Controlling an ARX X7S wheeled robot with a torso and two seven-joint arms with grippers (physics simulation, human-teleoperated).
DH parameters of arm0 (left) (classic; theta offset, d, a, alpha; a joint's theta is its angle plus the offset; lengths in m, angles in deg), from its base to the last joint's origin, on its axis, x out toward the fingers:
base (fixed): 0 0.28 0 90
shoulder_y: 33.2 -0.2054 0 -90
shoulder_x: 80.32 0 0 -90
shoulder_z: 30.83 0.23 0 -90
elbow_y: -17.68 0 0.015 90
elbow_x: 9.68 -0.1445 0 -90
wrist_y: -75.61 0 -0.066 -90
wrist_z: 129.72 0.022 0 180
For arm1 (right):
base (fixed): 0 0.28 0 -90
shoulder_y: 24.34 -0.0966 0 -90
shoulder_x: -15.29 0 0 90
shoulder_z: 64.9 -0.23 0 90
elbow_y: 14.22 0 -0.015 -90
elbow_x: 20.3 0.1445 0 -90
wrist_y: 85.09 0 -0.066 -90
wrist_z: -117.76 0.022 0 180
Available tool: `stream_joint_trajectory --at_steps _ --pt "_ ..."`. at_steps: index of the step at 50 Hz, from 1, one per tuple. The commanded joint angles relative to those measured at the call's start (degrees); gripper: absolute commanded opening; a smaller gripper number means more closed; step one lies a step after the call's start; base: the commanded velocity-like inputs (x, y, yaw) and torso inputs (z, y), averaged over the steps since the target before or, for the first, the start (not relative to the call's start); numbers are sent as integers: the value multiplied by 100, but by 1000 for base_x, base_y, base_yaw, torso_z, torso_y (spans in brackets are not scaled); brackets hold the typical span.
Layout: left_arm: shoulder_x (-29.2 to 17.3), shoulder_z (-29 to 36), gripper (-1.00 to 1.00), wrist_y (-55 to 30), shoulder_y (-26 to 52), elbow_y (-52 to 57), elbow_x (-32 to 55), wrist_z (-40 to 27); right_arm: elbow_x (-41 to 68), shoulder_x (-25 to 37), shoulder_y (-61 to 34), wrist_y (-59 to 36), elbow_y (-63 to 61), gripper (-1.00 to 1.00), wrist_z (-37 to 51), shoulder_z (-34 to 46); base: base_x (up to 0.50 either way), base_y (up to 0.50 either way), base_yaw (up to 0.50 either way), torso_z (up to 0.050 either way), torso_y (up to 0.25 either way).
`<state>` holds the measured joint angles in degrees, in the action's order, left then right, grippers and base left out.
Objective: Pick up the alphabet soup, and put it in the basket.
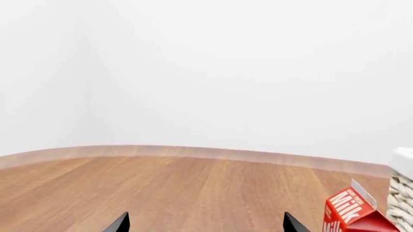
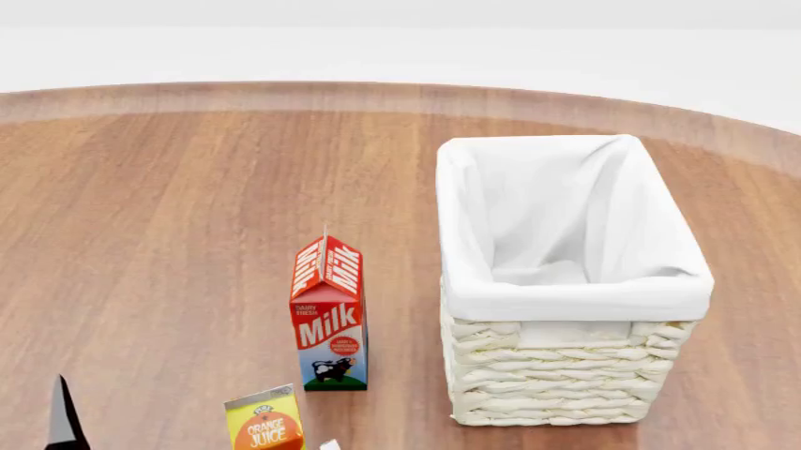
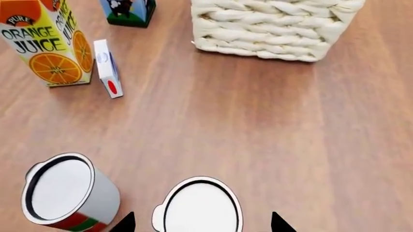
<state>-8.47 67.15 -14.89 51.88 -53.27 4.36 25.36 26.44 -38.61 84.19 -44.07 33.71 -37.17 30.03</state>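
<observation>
The alphabet soup (image 3: 200, 208) shows only in the right wrist view, as a can seen from above. Just its pale round lid is visible and the label is hidden. My right gripper (image 3: 203, 223) is open, its two dark fingertips on either side of that lid with gaps to it. The basket (image 2: 569, 375), cream wicker with a white cloth lining, stands at the right of the table; its wall also shows as the basket (image 3: 271, 29) and the basket (image 1: 403, 193). My left gripper (image 1: 206, 224) is open over bare wood, and one of its fingertips (image 2: 63, 422) shows at the head view's lower left.
A red, green and white can (image 3: 67, 193) stands close beside the soup. An orange juice carton (image 3: 48, 43), a small white box (image 3: 106, 67) and a milk carton (image 2: 328, 319) stand left of the basket. The round wooden table's far edge (image 2: 375, 89) meets a white wall.
</observation>
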Motion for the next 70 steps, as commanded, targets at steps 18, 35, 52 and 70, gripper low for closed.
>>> stream_joint_trajectory --at_steps 18,35,52,70 --pt "53 -127 100 91 -289 265 -86 153 -211 -242 -57 162 500 100 -260 158 0 0 0 0 0" --pt "24 -112 100 78 -270 302 -61 114 -258 -257 -163 222 736 100 -349 235 0 0 0 0 0" --pt "-11 -126 100 102 -279 305 -18 82 -355 -332 -324 305 1075 100 -529 450 0 0 0 0 0" --pt "-49 -132 100 149 -351 361 15 47 -396 -377 -427 352 1338 100 -615 555 0 0 0 0 0"
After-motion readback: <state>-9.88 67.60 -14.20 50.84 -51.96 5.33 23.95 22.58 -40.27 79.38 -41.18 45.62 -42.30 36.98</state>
